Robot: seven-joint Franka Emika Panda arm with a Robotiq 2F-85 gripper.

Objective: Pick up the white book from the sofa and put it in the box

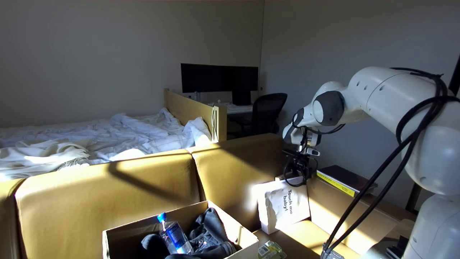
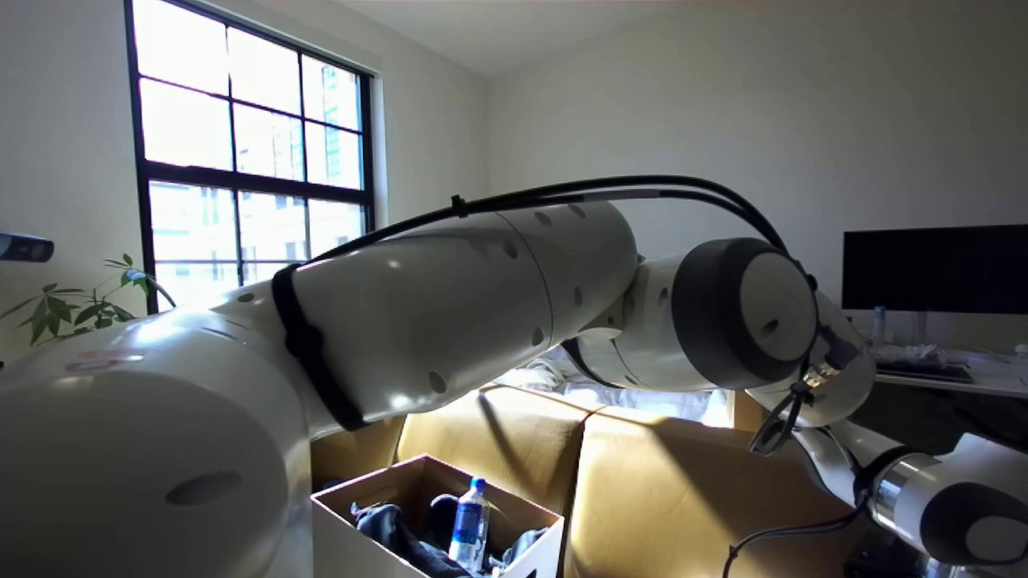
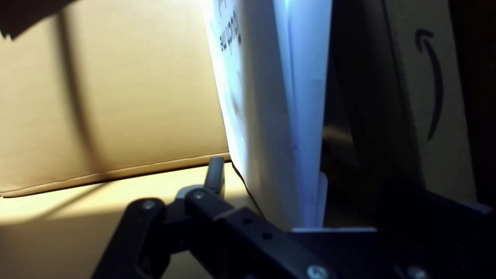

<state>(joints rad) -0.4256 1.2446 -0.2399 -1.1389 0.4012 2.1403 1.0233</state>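
The white book, printed "Touch me baby!", stands upright and leans in the corner of the mustard-yellow sofa. My gripper is at its top edge. In the wrist view the gripper is open. One finger is on the left of the book and the other is in dark shadow on its right. I cannot tell whether either finger touches it. The brown cardboard box sits at the front of the sofa. The box also shows in an exterior view, where the book is out of view.
A bottle and dark cloth lie in the box. A dark book with a yellow-green edge lies on the sofa arm. Cardboard with a black arrow is right of the white book. A green packet lies beside the box.
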